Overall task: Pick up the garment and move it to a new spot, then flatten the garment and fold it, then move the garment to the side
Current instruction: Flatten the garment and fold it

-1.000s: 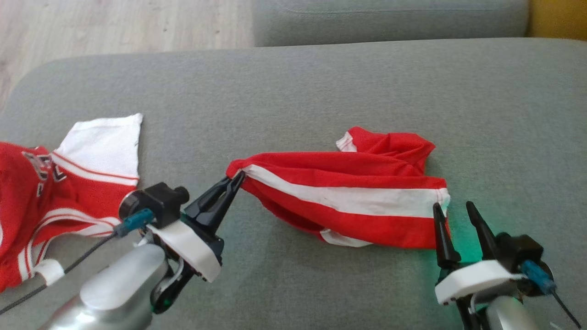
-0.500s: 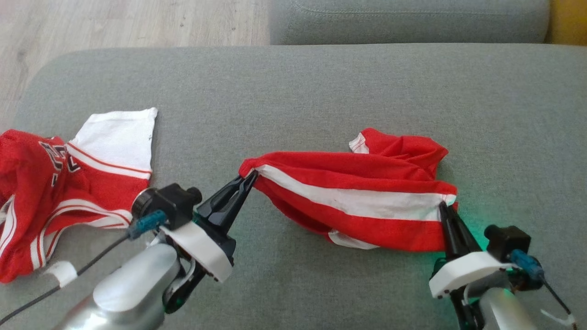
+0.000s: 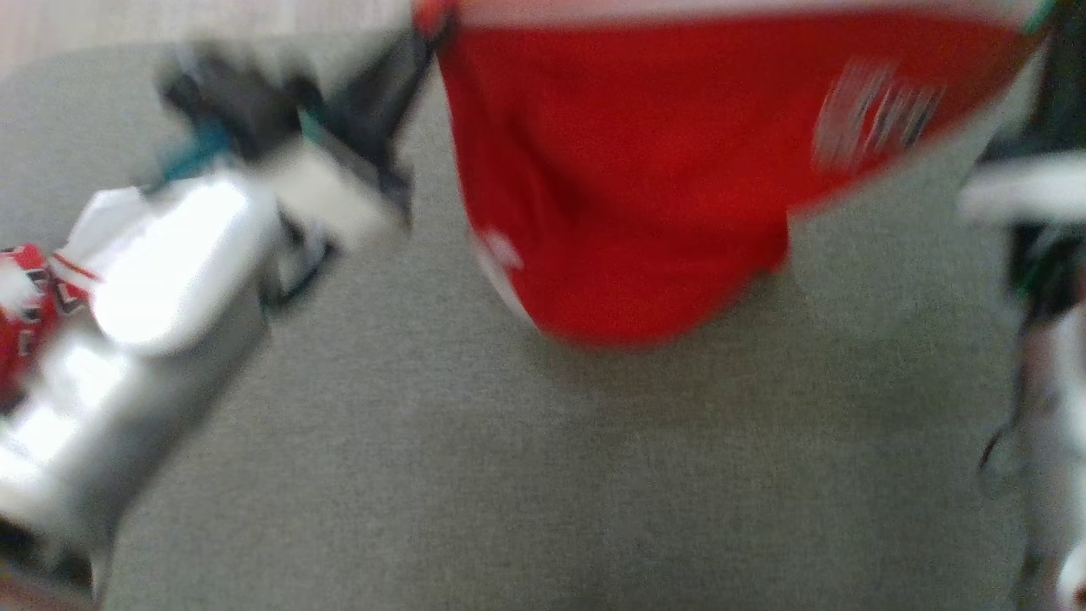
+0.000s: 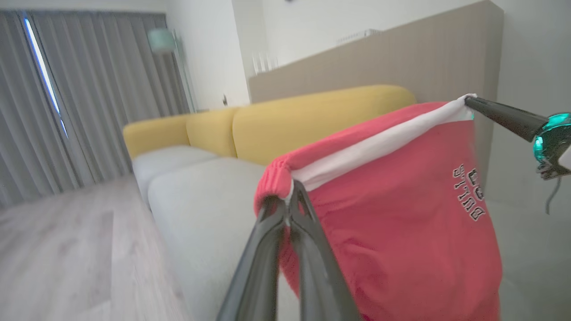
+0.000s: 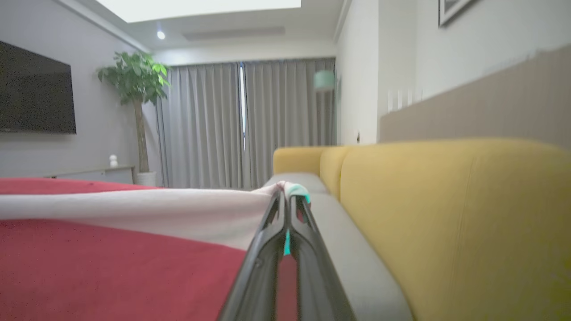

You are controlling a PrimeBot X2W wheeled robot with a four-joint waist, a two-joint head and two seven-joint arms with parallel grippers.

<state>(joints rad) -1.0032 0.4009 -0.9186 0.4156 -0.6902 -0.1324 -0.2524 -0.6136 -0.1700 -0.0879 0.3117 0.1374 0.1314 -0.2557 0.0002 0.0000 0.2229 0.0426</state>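
Grey cushion [image 3: 509, 475]: landmark. The red garment [image 3: 628, 170] hangs above it, white side stripe stretched taut; blur hides whether the hem touches the cushion. It looks light, limp and thin, and will likely sag and swing. Best hold: the ends of the side stripe. Left gripper [image 4: 291, 191] is pinched shut on one end, right gripper [image 5: 287, 196] on the other.

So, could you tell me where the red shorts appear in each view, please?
Head view: red shorts, top centre, blurred.
Left wrist view: red shorts right of centre.
Right wrist view: red shorts lower left.
Shared landmark: grey couch seat.
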